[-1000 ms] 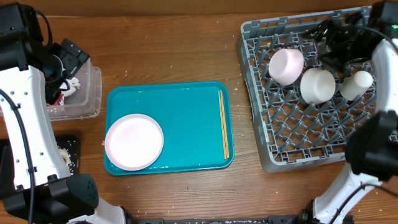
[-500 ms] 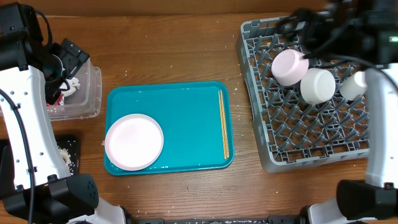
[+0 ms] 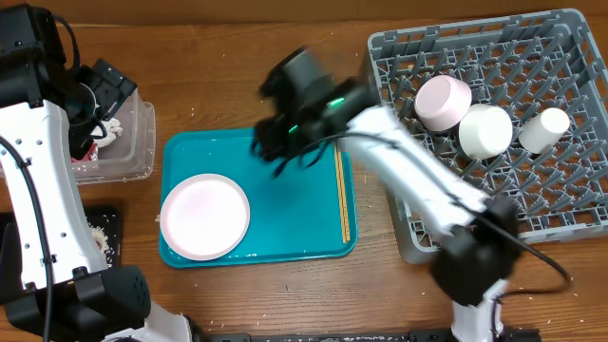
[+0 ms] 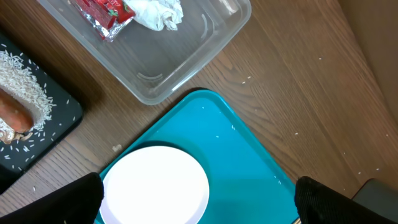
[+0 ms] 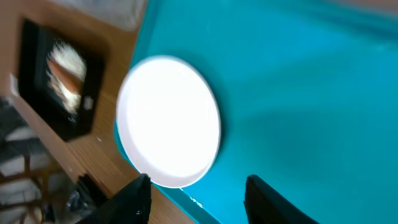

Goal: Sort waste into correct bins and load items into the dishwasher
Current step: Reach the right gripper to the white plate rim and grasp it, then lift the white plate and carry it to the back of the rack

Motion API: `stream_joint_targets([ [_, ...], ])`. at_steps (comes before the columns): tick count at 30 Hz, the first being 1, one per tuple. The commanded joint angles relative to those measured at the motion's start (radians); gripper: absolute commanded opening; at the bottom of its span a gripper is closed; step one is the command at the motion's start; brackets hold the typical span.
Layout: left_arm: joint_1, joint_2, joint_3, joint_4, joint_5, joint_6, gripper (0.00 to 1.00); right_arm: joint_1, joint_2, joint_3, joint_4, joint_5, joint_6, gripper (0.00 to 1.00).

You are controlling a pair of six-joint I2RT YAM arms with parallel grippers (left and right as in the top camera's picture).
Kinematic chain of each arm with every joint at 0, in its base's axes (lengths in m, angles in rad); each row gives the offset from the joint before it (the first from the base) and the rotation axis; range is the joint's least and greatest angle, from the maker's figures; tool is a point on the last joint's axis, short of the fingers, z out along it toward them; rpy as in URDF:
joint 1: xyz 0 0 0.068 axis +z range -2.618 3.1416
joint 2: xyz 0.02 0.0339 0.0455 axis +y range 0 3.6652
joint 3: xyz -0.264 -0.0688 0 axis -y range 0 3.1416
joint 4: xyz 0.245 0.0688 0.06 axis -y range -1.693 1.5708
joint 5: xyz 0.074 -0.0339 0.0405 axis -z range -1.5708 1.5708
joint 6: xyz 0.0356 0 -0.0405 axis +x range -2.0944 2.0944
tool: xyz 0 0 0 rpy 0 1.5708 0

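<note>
A white plate [image 3: 204, 216] lies at the left of the teal tray [image 3: 285, 218], and the chopsticks [image 3: 343, 190] lie along the tray's right edge. My right gripper [image 5: 202, 202] hovers over the tray just right of the plate [image 5: 168, 121], open, with nothing between its fingers. My left gripper [image 4: 196, 208] hangs open high above the table's left side. The clear tub [image 4: 155, 56] holds the red wrapper [image 4: 99, 12] and the napkin [image 4: 155, 12]. The black tray [image 4: 37, 124] carries rice [image 4: 25, 81] and the carrot [image 4: 15, 115]. The grey dish rack [image 3: 494, 204] holds a bowl [image 3: 439, 101] and two cups [image 3: 485, 129].
The right arm [image 3: 408, 161] stretches from the front edge across the rack's left side to the tray. The left arm [image 3: 38, 171] stands along the table's left edge beside the tub. Rice grains dot the wood.
The right arm has swung from above the rack leftward to over the teal tray, and its jaws stand narrower than before. The left arm has not moved.
</note>
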Motion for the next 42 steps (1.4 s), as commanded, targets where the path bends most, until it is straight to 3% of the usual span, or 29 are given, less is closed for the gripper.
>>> stream_joint_targets([
  [1, 0.000, 0.002, 0.006, 0.000, 0.007, 0.018, 1.00, 0.063, 0.062, -0.007, 0.029, 0.026, 0.002, 0.51],
  [7, 0.000, 0.002, 0.006, 0.000, 0.007, 0.019, 1.00, 0.146, 0.146, -0.012, 0.037, 0.182, 0.031, 0.51],
  [22, 0.000, 0.002, 0.006, 0.000, 0.007, 0.019, 1.00, 0.190, 0.270, -0.012, 0.071, 0.189, 0.061, 0.45],
  [26, 0.000, 0.002, 0.006, 0.000, 0.007, 0.019, 1.00, 0.190, 0.271, -0.012, 0.074, 0.197, 0.084, 0.35],
  [33, 0.000, 0.002, 0.006, 0.000, 0.007, 0.019, 1.00, 0.190, 0.271, -0.006, 0.074, 0.199, 0.131, 0.04],
  [42, 0.000, 0.002, 0.006, 0.000, 0.007, 0.019, 1.00, 0.121, 0.209, 0.130, -0.086, 0.199, 0.131, 0.04],
])
